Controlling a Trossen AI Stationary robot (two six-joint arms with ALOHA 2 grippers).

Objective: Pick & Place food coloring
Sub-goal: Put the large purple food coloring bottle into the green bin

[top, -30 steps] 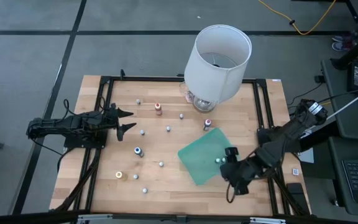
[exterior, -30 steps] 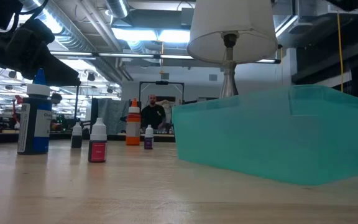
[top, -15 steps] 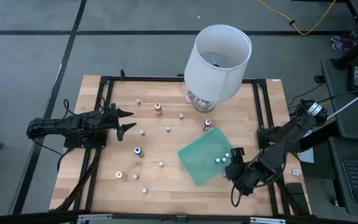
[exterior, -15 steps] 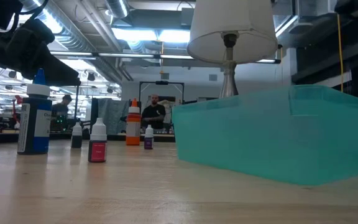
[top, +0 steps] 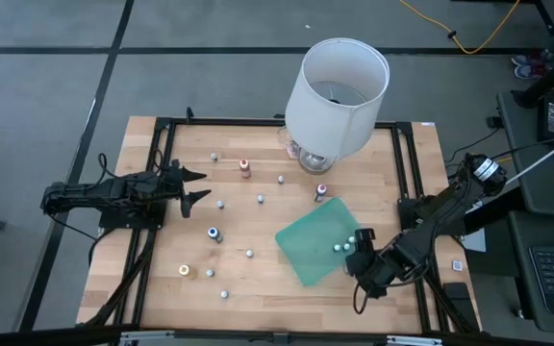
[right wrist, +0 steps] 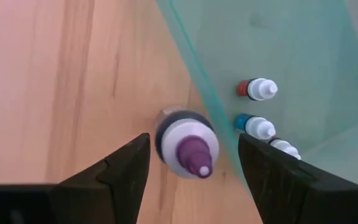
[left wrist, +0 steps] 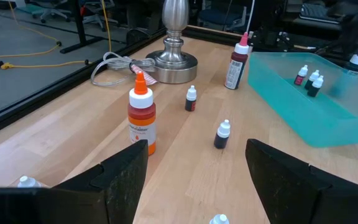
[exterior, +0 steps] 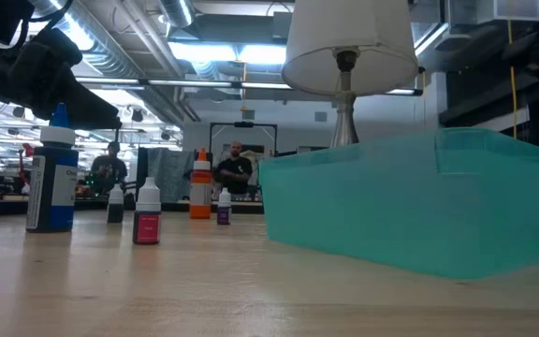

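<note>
While the high view shows small bottles [top: 215, 234] scattered over the tabletop [top: 258, 274] and a few white caps in the green tray [top: 321, 240], the right wrist view shows what sits there — three tiny bottles [right wrist: 258, 126], red and blue among them, against the tray wall [right wrist: 278, 56]. It also shows a purple-capped bottle [right wrist: 187, 145] standing just outside that wall, between the parted fingers of the right claw [right wrist: 194, 180], which grips nothing. The left claw [top: 198, 185] hangs released at the tabletop's left side; its wrist view gives an orange bottle [left wrist: 142, 119], a lamp base [left wrist: 172, 59] and a red bottle [left wrist: 237, 63] beside the tray. The low view alone shows people [exterior: 233, 171] in the room behind.
</note>
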